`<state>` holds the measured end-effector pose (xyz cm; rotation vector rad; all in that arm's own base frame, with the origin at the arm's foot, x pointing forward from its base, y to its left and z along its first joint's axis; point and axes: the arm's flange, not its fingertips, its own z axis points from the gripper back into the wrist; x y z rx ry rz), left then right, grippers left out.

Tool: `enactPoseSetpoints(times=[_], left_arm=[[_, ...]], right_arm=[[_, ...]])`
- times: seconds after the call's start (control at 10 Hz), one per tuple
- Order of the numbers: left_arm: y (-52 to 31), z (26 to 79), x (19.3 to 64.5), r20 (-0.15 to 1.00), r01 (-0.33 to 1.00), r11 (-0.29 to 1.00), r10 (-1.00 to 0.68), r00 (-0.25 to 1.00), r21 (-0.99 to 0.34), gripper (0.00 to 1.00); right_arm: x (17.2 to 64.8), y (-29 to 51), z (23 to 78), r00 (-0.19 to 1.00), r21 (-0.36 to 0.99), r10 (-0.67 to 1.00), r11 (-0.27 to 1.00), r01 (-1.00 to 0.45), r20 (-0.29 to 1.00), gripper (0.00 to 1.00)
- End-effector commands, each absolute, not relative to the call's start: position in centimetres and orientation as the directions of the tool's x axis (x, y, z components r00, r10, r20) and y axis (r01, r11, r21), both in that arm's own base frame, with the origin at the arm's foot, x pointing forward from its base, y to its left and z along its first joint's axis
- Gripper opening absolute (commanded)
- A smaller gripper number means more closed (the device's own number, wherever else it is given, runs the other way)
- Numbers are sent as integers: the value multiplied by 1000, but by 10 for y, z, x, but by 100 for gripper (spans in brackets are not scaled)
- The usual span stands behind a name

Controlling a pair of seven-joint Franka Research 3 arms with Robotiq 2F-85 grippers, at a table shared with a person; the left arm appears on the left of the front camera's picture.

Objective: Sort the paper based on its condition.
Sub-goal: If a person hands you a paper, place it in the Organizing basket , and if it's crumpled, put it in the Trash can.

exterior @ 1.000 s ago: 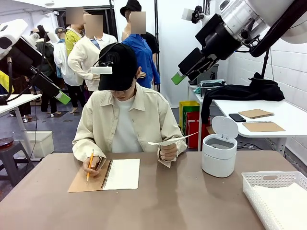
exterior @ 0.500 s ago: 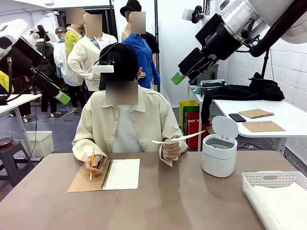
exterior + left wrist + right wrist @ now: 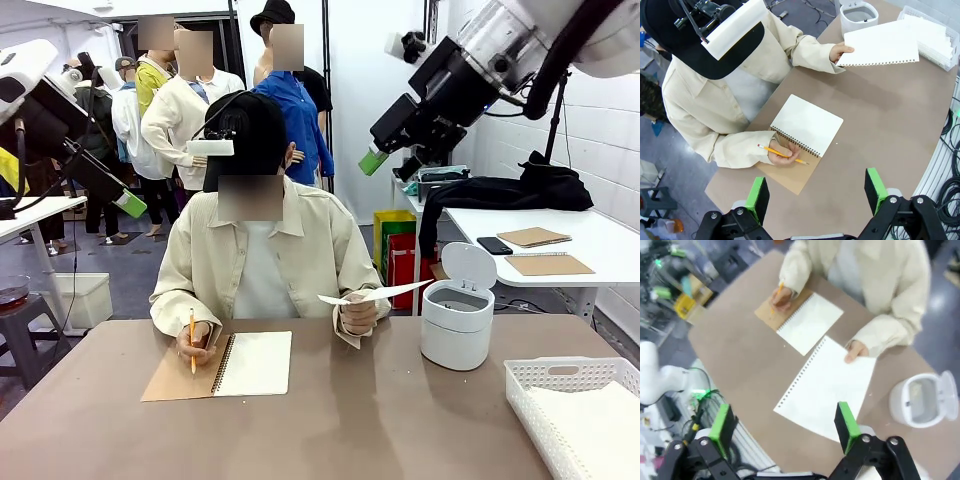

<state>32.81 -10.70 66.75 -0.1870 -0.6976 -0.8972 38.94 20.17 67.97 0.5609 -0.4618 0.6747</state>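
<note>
Hanging high at the picture's left edge in the front view, the left gripper is raised well above the table, and its own wrist view shows its green-padded fingers spread wide apart with nothing between them. Below it, the person sits at the far side of the table, one hand resting on the brown cover of a spiral notebook and holding a yellow pencil upright. The notebook lies open, a blank white page facing up. Toward the middle, the person's other hand holds a loose sheet of paper by one edge, lifted clear of the table and nearly flat; from the left wrist view the sheet looks smooth, with a torn perforated edge along one side. Just to the right of that hand stands a small white bin with its lid tipped up. High above it, the right gripper is lifted well off the table, and its wrist view shows its jaws standing wide open and empty above the held sheet. At the right edge, near the robot's side, a white lattice basket holds more white sheets lying flat inside it.
</note>
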Motion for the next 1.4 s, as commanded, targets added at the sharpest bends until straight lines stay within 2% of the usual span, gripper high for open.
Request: enactPoseSetpoints(times=[0.0, 0.3, 0.4, 0.6, 0.9, 1.0, 1.3], left_arm=[[-107, 668, 329, 631, 767, 628, -649, 424, 130, 100], [-107, 668, 329, 631, 767, 628, -649, 424, 130, 100], [-107, 668, 329, 631, 767, 628, -649, 424, 130, 100], [-107, 668, 329, 631, 767, 628, -649, 424, 130, 100], [-107, 668, 329, 631, 767, 628, -649, 424, 130, 100], [-107, 668, 329, 631, 767, 628, -649, 424, 130, 100], [-107, 668, 329, 631, 767, 628, -649, 424, 130, 100]], right_arm=[[428, 210, 688, 827, 433, 380, 717, -547, 415, 100], [487, 201, 657, 971, 499, 193, 833, -238, 141, 100], [505, 193, 645, 994, 539, 105, 836, -98, 18, 100], [534, 169, 612, 993, 539, -7, 839, 71, -119, 100], [539, 151, 569, 977, 517, -14, 847, 124, -212, 100], [542, 152, 577, 988, 510, -20, 855, 95, -151, 100], [544, 149, 570, 984, 508, -19, 855, 107, -175, 100]])
